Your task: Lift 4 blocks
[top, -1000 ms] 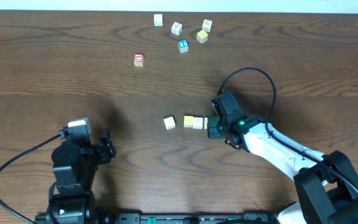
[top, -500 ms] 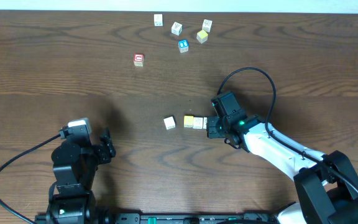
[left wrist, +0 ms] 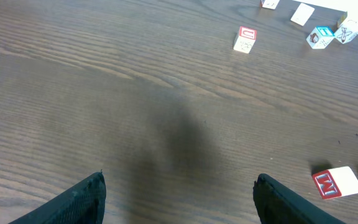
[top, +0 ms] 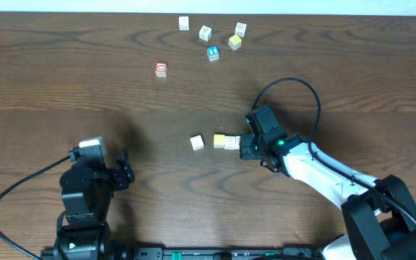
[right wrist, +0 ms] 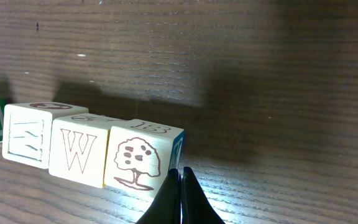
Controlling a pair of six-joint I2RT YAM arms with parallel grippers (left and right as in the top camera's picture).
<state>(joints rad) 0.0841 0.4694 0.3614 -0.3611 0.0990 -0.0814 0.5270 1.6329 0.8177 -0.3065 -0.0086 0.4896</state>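
My left gripper (top: 126,168) hangs over the bare table (top: 49,87) at the near left. Its jaws are released and spread wide, and its fingers (left wrist: 82,200) frame only wood grain, well apart from any cube.

Farther off and to the right, a red-topped cube (top: 161,69) sits alone.

In the middle of the table lie the blocks (top: 230,142) I am to lift, all resting on the wood. A lone white block (top: 197,142) stands a little apart on the left. Right of it is a yellow block (top: 219,140) with a white one touching its right side, and the last is mostly hidden from above by my right arm. My right wrist view shows three of them side by side with faces touching: a lined block (right wrist: 27,143), a W block (right wrist: 78,152) and a tree block (right wrist: 140,163).

Along the far edge there is a loose cluster of a white cube (top: 184,23), a second white cube (top: 206,32), a blue-faced cube (top: 213,53), a pale yellow cube (top: 235,42) and a third white cube (top: 240,29).

My right gripper (top: 244,147) is at the right end of the row, jaws clenched on nothing. Its fingertips (right wrist: 188,199) are pressed together at the tree block's near right corner. I cannot tell whether they touch it or sit just beside it.
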